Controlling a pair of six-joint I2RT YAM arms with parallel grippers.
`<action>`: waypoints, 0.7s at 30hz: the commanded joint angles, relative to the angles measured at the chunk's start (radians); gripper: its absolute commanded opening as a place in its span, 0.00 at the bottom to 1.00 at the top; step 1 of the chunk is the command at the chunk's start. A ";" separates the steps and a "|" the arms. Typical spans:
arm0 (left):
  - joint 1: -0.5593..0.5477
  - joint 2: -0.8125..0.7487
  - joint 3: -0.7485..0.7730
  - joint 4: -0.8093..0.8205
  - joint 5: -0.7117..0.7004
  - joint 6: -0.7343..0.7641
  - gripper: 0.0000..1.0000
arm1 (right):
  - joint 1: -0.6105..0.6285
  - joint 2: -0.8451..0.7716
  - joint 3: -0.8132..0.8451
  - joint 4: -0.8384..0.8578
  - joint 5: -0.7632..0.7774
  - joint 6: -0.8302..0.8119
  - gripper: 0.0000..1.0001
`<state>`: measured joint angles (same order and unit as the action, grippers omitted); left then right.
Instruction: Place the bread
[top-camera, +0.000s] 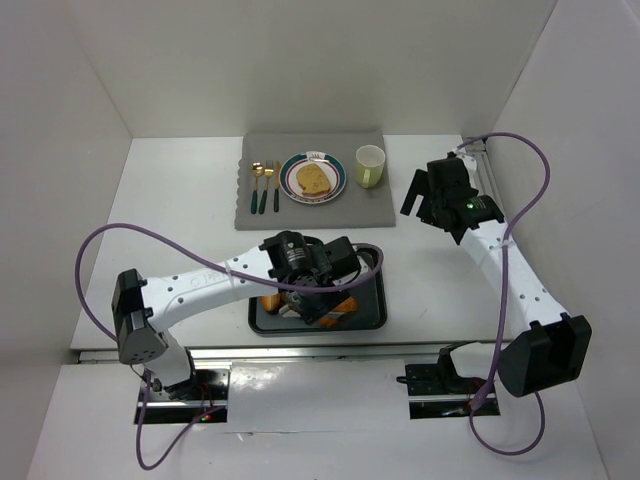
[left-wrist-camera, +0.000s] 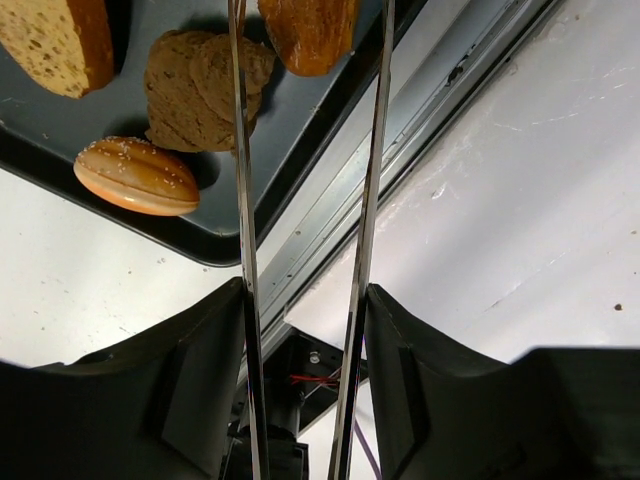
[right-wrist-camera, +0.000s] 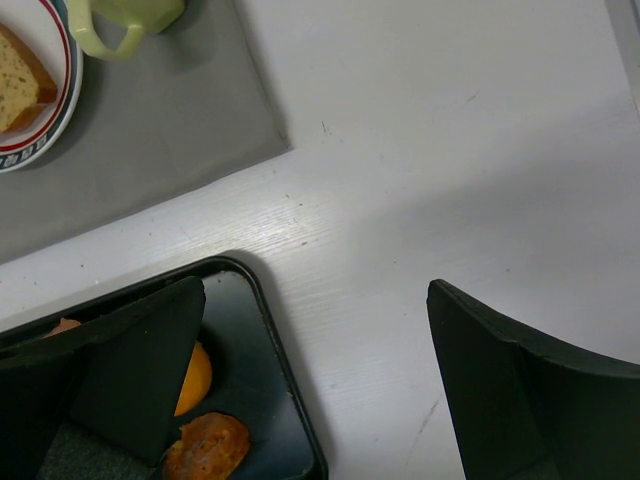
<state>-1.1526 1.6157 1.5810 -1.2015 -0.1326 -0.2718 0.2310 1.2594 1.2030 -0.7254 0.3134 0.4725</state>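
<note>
A slice of bread (top-camera: 313, 180) lies on the red-rimmed plate (top-camera: 296, 192) on the grey placemat (top-camera: 370, 205). My left gripper (top-camera: 310, 272) (left-wrist-camera: 305, 300) hangs over the dark tray (top-camera: 377, 300) (left-wrist-camera: 215, 248), shut on a pair of metal tongs (left-wrist-camera: 243, 220). The tong blades stand apart on either side of a brown crusty bread piece (left-wrist-camera: 310, 30); I cannot tell whether they touch it. A sesame bun (left-wrist-camera: 135, 177), round brown slices (left-wrist-camera: 190, 90) and a loaf end (left-wrist-camera: 60, 40) lie in the tray. My right gripper (top-camera: 435, 195) (right-wrist-camera: 315, 300) stands open and empty above the table, right of the tray.
A green cup (top-camera: 370, 166) (right-wrist-camera: 125, 20) stands right of the plate, with cutlery (top-camera: 263, 185) to the plate's left. The right wrist view shows the tray corner (right-wrist-camera: 270, 350) with an orange bun (right-wrist-camera: 197, 380) and a brown pastry (right-wrist-camera: 205, 445). White walls enclose the table.
</note>
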 joint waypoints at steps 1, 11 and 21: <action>-0.006 0.013 -0.001 -0.006 0.007 -0.029 0.60 | -0.005 -0.029 -0.010 0.020 0.003 -0.015 0.99; -0.006 0.047 -0.001 -0.006 0.004 -0.029 0.36 | -0.005 -0.029 -0.019 0.011 0.003 -0.015 0.99; 0.103 -0.046 0.218 -0.024 -0.065 -0.093 0.31 | -0.005 -0.048 0.027 0.001 0.021 -0.025 0.99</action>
<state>-1.1229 1.6512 1.7084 -1.2217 -0.1581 -0.3225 0.2310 1.2560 1.1858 -0.7269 0.3134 0.4656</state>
